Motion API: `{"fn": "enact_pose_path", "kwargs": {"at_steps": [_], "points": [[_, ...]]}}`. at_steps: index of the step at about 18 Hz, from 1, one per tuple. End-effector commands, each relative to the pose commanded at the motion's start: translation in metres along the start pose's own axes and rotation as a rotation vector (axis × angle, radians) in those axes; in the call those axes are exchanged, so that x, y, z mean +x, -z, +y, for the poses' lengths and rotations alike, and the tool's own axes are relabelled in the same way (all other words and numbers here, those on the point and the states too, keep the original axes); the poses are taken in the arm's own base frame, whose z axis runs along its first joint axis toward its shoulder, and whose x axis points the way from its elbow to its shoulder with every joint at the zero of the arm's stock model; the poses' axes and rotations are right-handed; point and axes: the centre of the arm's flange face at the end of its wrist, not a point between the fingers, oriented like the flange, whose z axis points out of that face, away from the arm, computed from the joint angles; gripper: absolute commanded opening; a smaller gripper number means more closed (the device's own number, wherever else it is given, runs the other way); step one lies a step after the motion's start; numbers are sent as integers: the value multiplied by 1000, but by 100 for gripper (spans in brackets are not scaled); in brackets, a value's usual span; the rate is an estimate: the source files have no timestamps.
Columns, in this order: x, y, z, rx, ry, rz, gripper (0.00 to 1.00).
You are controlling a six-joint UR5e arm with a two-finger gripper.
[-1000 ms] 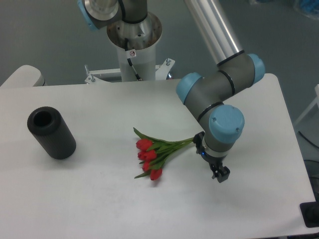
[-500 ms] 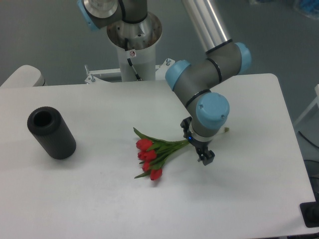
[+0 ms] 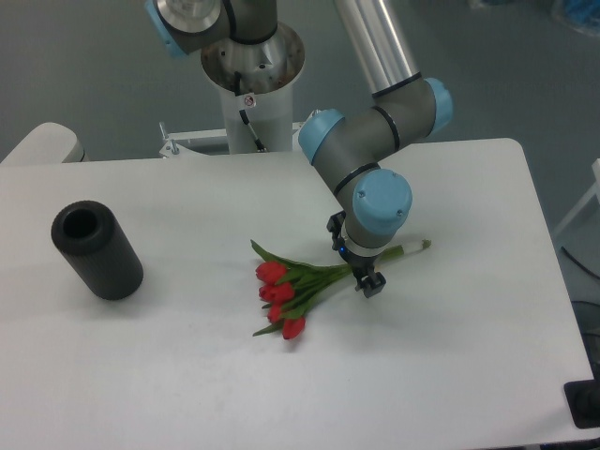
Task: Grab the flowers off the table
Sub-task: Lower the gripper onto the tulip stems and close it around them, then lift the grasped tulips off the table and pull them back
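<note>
At your far left, a black cylinder [image 3: 97, 251] stands upright on the white surface [image 3: 187, 375] with its open end turned up. It sits well apart from everything else.

Next, near the middle, you have the flowers [image 3: 286, 295]: red tulip heads bunched together, green leaves spreading out to the left and below, and long green stems running up and to the right. The bunch lies flat on the surface. The stem ends poke out on the far side of the arm's wrist, just right of it.

Over the stems, to the right of the blooms, you will find the pincer [image 3: 368, 281], hanging from the grey wrist with its light-blue cap. It points down at the stems, right above them or touching them; the view does not settle which. Its dark fingers are small and partly hidden by the wrist, so you cannot tell how far apart they stand, or whether they have any hold on the stems.

Behind, at the back edge of the surface, the arm's white base column [image 3: 251, 89] rises.
</note>
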Motion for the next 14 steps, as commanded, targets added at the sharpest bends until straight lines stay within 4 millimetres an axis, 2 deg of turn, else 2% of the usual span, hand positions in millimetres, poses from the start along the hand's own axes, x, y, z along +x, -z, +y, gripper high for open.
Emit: {"fn": "enact_pose_path", "kwargs": {"at_steps": [4, 10, 14], "points": [[-4, 6, 1, -2, 13, -12, 0], [-28, 39, 3, -8, 24, -73, 0], [-42, 53, 4, -6, 83, -104, 0]]}}
